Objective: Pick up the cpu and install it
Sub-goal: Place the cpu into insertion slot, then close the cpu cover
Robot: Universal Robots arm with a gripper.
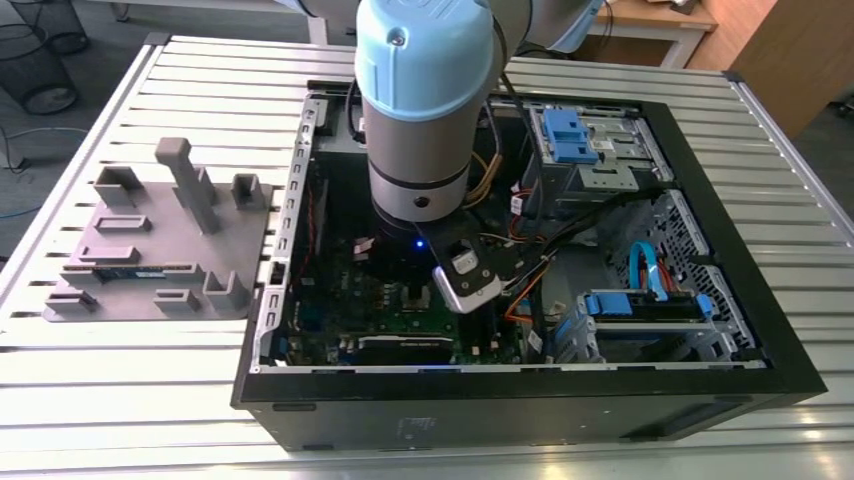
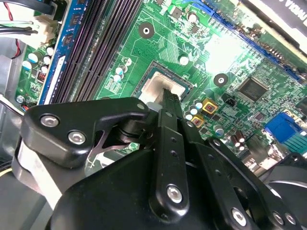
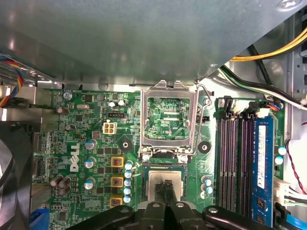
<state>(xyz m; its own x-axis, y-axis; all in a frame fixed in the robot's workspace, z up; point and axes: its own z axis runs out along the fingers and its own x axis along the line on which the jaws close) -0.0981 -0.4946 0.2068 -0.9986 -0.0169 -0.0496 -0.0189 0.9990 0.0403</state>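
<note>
Silver metal marked the small flat square cpu (image 3: 157, 183), which lay in the dark square socket on the green printed motherboard (image 3: 86, 129). It sat just beside the hinge of the bare-metal socket frame (image 3: 143, 120), which stood swung open in the first wrist view. The black two-fingered gripper (image 3: 167, 188) hung directly over the chip's centre, its fingertips drawn close together with nothing between them and no grip on the chip's edges. Whether the tips touched the lid or hovered just above it could not be told. In the exterior view the pale blue and grey robot arm (image 1: 420, 100) reached down into the open black computer case (image 1: 467, 420), well apart from the grey moulded parts tray (image 1: 167, 245) on the slatted metal table (image 1: 174, 400). Judgement: the pick-up was finished and the work stood at the seating stage of installation. The chip appeared level and square in its socket, and the frame was not yet lowered. The next move would call for a straight, gentle action that did not drag the chip sideways across the socket contacts.
</note>
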